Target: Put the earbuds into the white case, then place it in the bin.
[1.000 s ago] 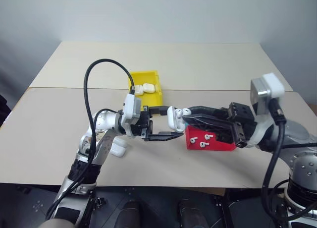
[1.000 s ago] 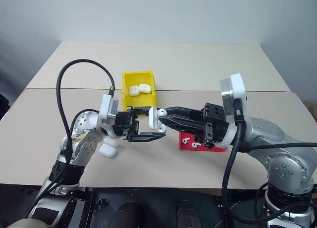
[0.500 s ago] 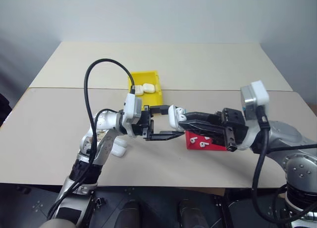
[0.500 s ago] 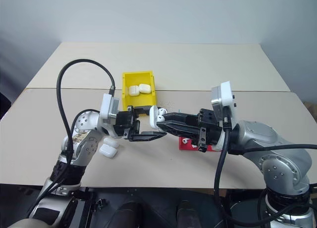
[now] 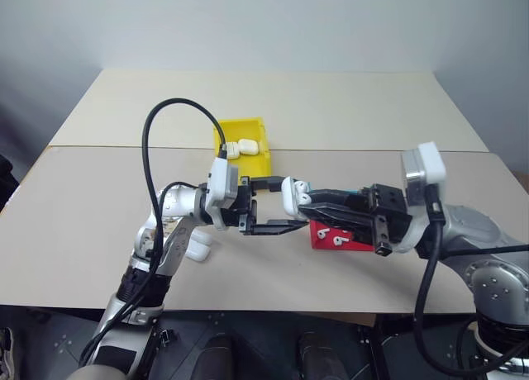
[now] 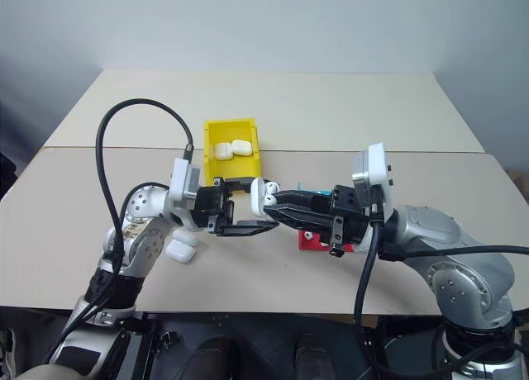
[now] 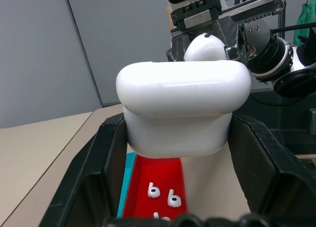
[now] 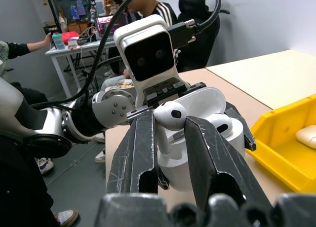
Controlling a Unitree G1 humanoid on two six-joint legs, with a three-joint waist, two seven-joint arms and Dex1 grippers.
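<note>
From the head views, the beige table point(image 5: 99, 198) under a grey wall carries the yellow bin point(image 5: 256, 159), while the left gripper point(image 5: 277, 205) clamps the open white case point(image 5: 291, 194) above it. The left wrist view shows earbuds point(image 7: 168, 198) in the red tray point(image 7: 153, 175). In the right wrist view the right gripper point(image 8: 170, 138) pinches an earbud point(image 8: 170, 116) at the case, seated people behind.

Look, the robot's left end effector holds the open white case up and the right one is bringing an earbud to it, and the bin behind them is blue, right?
Almost. The bin is yellow, not blue, as the left eye view shows. The rest holds: the left end effector holds the open white case, and the right end effector brings an earbud to it.
</note>
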